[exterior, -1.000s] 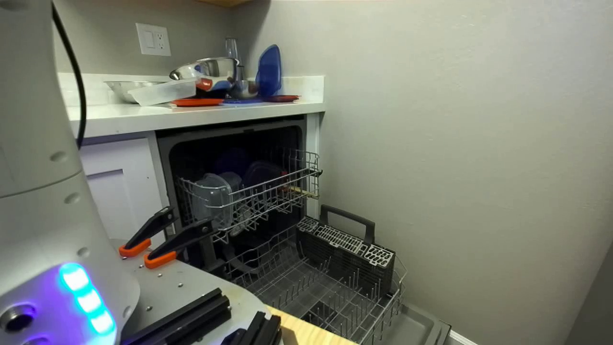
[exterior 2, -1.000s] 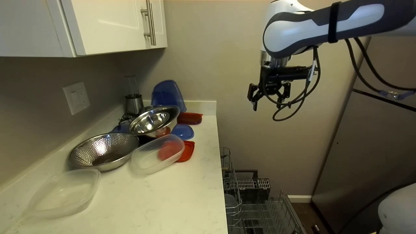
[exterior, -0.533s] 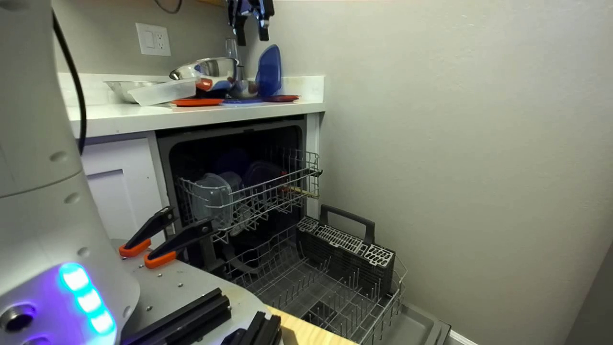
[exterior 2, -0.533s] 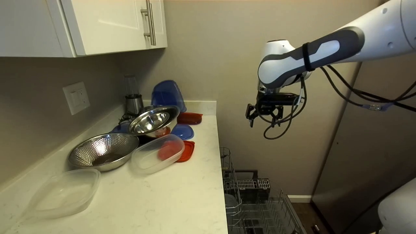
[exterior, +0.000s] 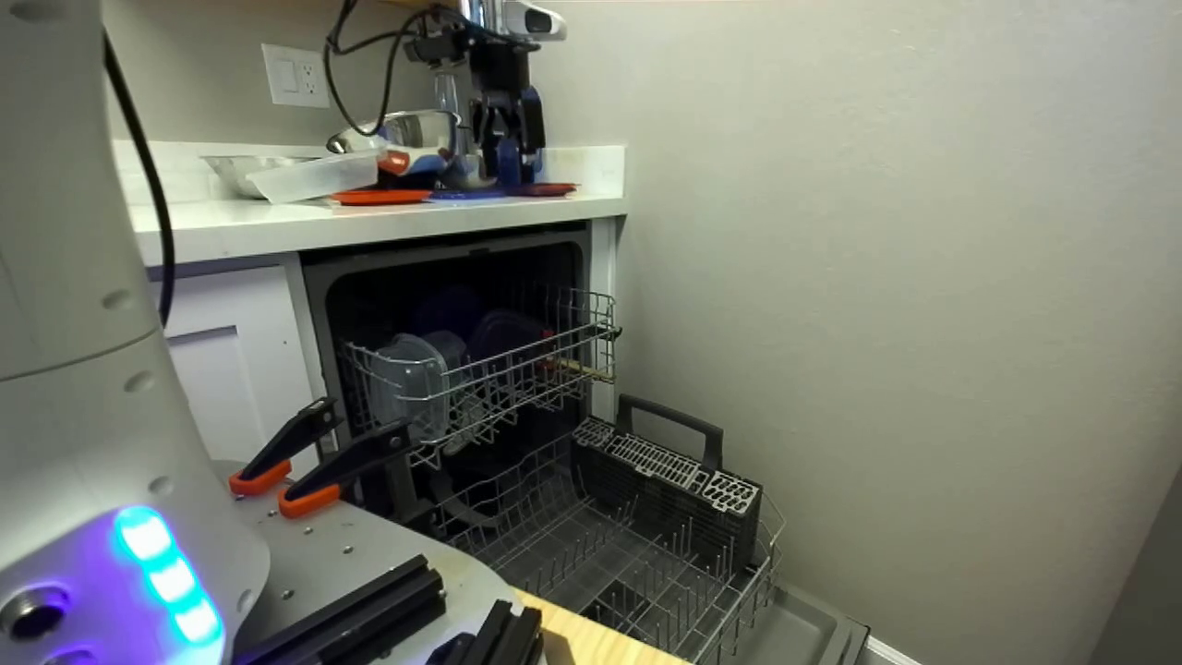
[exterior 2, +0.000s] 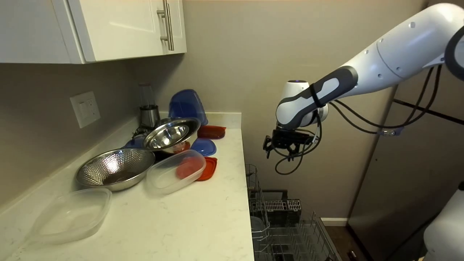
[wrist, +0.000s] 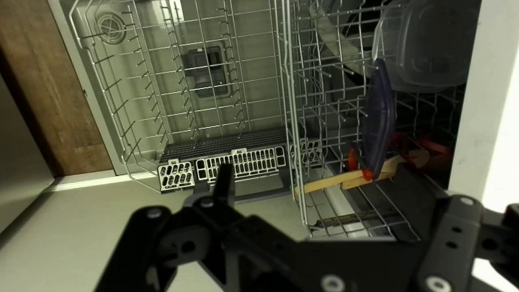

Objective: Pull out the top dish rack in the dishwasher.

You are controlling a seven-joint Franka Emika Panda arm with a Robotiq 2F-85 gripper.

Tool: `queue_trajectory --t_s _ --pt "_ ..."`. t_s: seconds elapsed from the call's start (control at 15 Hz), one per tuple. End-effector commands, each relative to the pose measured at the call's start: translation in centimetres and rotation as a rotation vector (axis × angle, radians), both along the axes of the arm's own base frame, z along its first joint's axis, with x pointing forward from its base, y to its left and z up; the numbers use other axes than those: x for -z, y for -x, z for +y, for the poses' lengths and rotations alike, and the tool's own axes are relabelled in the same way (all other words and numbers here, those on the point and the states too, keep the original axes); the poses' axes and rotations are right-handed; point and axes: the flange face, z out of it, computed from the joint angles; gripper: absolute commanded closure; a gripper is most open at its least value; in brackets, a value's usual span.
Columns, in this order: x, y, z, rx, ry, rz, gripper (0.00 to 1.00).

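Top dish rack (exterior: pixel 517 353) holds clear containers (exterior: pixel 407 377) and a purple lid (wrist: pixel 379 119); the jaws stand wide apart, empty.

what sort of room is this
Most likely a kitchen: there's an open dishwasher with wire racks, a pale countertop with metal bowls and plastic containers on it, and a white cabinet mounted above.
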Motion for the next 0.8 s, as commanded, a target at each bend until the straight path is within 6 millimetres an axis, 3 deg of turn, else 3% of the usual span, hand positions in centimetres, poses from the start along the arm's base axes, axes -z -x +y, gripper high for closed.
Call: queue_trajectory --t_s 0.0,0.27,0.73 --pt "4.1 -2.0 1.2 0.025 -0.018 -0.006 0.0" --pt "8.0 -3.8 1.0 0.043 -0.035 0.019 0.0" --pt "12.5 -6.8 0.3 0.124 -0.081 0.045 0.0"
